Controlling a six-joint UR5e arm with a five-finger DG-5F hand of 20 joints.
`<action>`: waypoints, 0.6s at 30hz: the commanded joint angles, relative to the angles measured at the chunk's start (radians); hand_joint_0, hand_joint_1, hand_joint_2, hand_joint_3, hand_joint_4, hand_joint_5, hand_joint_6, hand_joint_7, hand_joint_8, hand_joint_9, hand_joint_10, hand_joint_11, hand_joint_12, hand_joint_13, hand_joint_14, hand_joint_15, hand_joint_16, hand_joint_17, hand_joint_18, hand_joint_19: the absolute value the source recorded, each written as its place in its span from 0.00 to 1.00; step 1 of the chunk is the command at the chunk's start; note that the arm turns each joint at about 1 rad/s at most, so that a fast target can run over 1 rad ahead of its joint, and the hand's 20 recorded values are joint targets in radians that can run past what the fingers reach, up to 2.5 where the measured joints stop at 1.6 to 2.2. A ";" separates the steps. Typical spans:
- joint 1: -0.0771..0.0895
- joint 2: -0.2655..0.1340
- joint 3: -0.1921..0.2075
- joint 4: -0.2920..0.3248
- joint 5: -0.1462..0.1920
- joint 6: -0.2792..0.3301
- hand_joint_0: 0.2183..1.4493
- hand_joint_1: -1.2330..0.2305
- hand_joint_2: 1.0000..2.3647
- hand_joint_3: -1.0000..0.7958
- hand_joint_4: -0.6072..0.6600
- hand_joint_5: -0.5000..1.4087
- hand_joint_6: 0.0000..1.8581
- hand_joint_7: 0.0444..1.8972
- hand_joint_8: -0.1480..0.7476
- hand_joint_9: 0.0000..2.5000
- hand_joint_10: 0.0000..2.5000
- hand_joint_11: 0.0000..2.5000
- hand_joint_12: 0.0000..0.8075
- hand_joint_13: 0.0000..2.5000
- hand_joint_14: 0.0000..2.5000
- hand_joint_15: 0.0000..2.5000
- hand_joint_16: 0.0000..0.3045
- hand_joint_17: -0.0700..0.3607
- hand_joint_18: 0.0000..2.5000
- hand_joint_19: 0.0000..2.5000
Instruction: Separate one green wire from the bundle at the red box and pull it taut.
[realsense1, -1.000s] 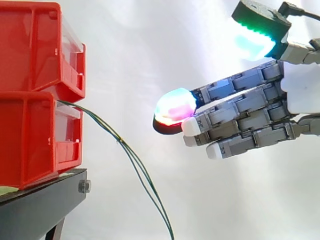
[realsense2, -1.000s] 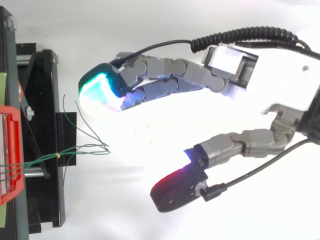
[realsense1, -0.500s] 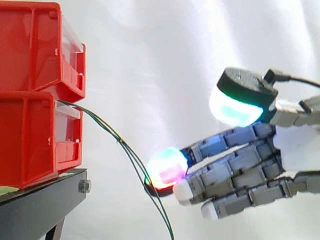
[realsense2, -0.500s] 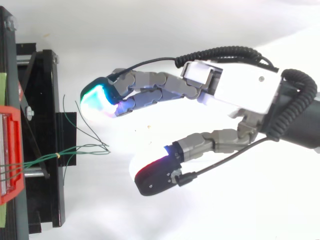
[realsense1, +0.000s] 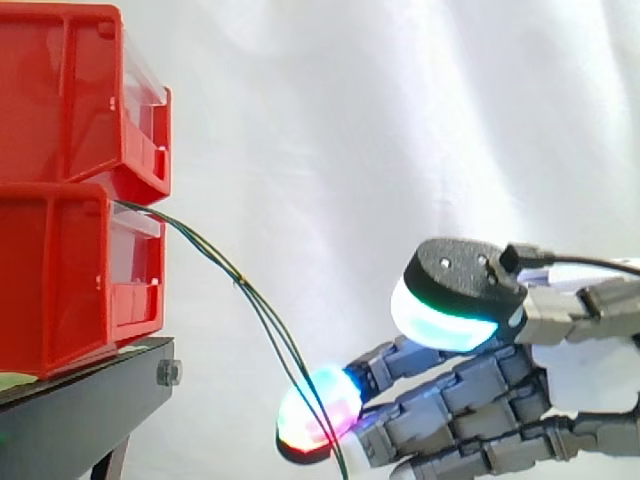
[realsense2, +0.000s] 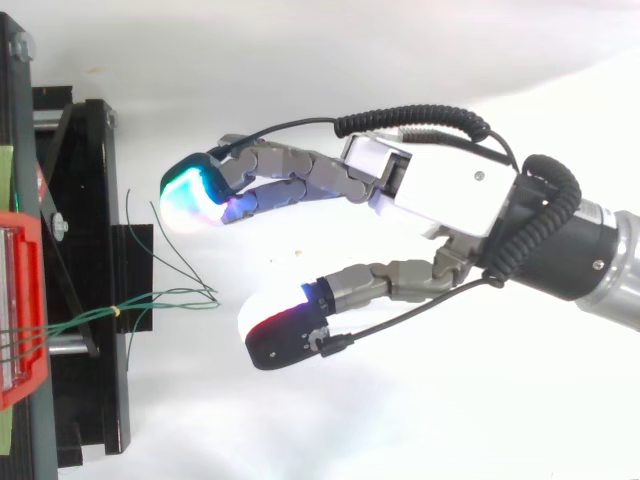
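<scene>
Thin green wires (realsense1: 262, 310) leave the lower red box (realsense1: 80, 275) and droop down to the right. From above, the same wires (realsense2: 150, 305) fan out past a small tie, their loose ends near the black stand. My hand (realsense2: 440, 195) reaches in from the right, low, with fingers stretched out and thumb apart. Its glowing fingertips (realsense1: 318, 412) sit right beside the hanging wires in the side view. From above, the fingertips (realsense2: 195, 195) are a little short of the wire ends. Nothing is held.
A second red box (realsense1: 85, 95) is stacked on the lower one. Both rest on a black stand (realsense1: 85, 410). A white curtain hangs behind, and the floor under the hand is white.
My hand has dropped steadily and edged left toward the wires. Its fingertips went from level with the lower box to well below it. The wires hang as before.
</scene>
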 joint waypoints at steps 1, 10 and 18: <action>0.006 -0.052 0.003 0.048 0.000 0.011 0.21 0.38 0.00 0.28 0.67 0.15 0.27 0.39 0.44 0.17 0.00 0.05 0.41 0.06 0.00 0.00 0.19 0.46 0.07 0.10; 0.019 -0.106 0.101 0.088 -0.014 0.024 0.22 0.38 0.00 0.28 0.67 0.16 0.27 0.39 0.44 0.17 0.00 0.05 0.41 0.06 0.00 0.00 0.19 0.46 0.08 0.10; 0.025 -0.104 0.150 0.000 -0.020 0.084 0.22 0.38 0.00 0.28 0.68 0.16 0.27 0.39 0.44 0.18 0.00 0.05 0.40 0.07 0.00 0.00 0.19 0.46 0.09 0.10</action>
